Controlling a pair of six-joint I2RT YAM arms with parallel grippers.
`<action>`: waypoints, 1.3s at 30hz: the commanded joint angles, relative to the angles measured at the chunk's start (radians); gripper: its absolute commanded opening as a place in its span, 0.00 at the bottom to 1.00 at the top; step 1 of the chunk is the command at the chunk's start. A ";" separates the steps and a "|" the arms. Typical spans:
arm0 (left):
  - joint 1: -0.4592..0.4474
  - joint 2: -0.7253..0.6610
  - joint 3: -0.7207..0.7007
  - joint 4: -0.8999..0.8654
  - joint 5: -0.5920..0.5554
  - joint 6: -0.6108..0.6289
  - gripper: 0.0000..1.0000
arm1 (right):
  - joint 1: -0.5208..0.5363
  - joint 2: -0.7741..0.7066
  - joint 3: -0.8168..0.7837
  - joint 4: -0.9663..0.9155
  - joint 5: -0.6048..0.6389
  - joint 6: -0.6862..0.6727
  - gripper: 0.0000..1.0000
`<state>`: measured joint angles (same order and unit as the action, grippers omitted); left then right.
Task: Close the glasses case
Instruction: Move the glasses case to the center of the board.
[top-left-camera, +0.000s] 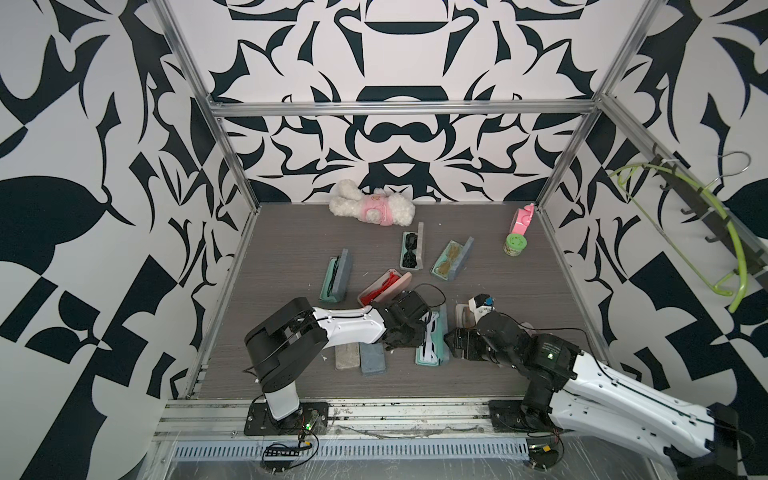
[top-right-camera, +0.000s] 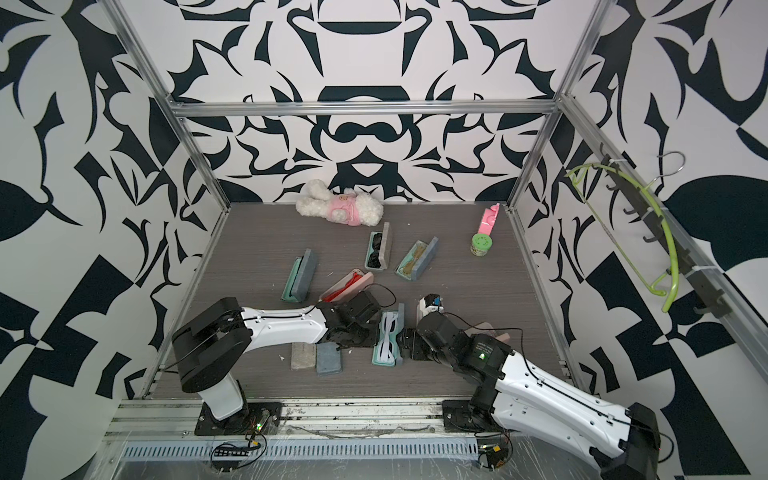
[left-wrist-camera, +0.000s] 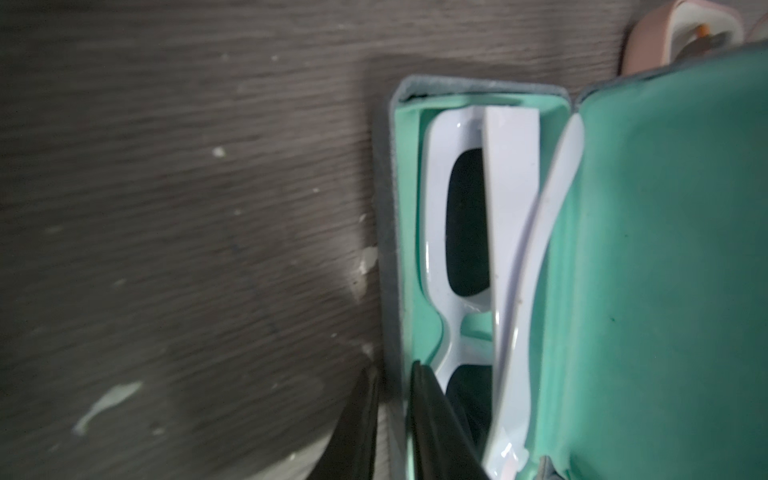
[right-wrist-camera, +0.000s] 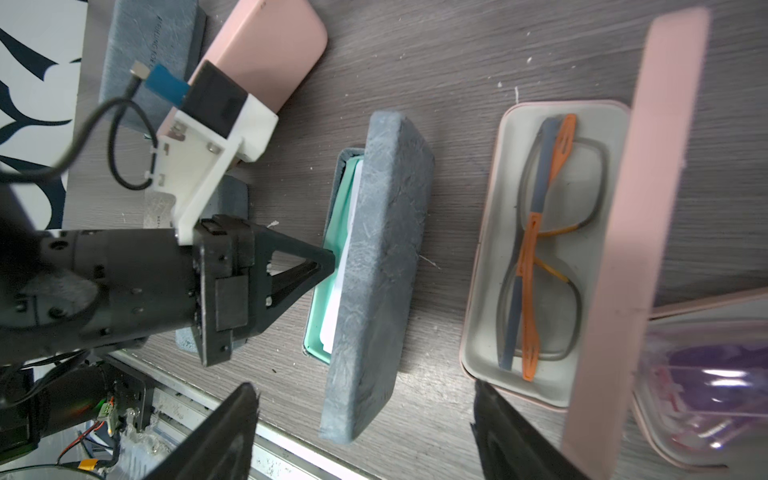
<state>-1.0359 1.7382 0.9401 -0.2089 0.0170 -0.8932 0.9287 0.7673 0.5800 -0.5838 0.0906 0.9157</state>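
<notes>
The glasses case (top-left-camera: 432, 341) (top-right-camera: 388, 340) is grey outside and mint inside, with white sunglasses (left-wrist-camera: 511, 249) lying in its base. Its lid (right-wrist-camera: 374, 282) stands half-raised, roughly upright. My left gripper (left-wrist-camera: 392, 374) (top-left-camera: 417, 336) is shut on the base's long side wall, one finger (left-wrist-camera: 428, 399) inside and the other outside. My right gripper (right-wrist-camera: 365, 386) (top-left-camera: 448, 337) is open on the lid's side, its fingers (right-wrist-camera: 232, 419) straddling the lid's near end without touching it.
An open pink case with orange-and-grey glasses (right-wrist-camera: 540, 249) lies just beyond the lid. Several other open cases (top-left-camera: 384, 286) (top-left-camera: 336, 278) (top-left-camera: 411, 251) sit farther back. Closed grey and blue cases (top-left-camera: 361, 357) lie under my left arm. A plush toy (top-left-camera: 372, 205) and a green jar (top-left-camera: 514, 245) stand at the back.
</notes>
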 joint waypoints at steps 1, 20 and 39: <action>0.011 -0.017 -0.044 -0.075 -0.027 -0.005 0.20 | -0.004 0.017 0.000 0.071 -0.018 -0.012 0.82; 0.034 -0.108 -0.125 -0.085 -0.052 -0.023 0.20 | -0.030 0.183 -0.001 0.251 -0.138 -0.020 0.66; 0.045 -0.160 -0.162 -0.110 -0.076 -0.028 0.20 | -0.061 0.254 -0.023 0.379 -0.198 -0.037 0.50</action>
<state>-0.9989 1.6024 0.8062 -0.2527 -0.0334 -0.9199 0.8715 1.0203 0.5659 -0.2596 -0.0921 0.8963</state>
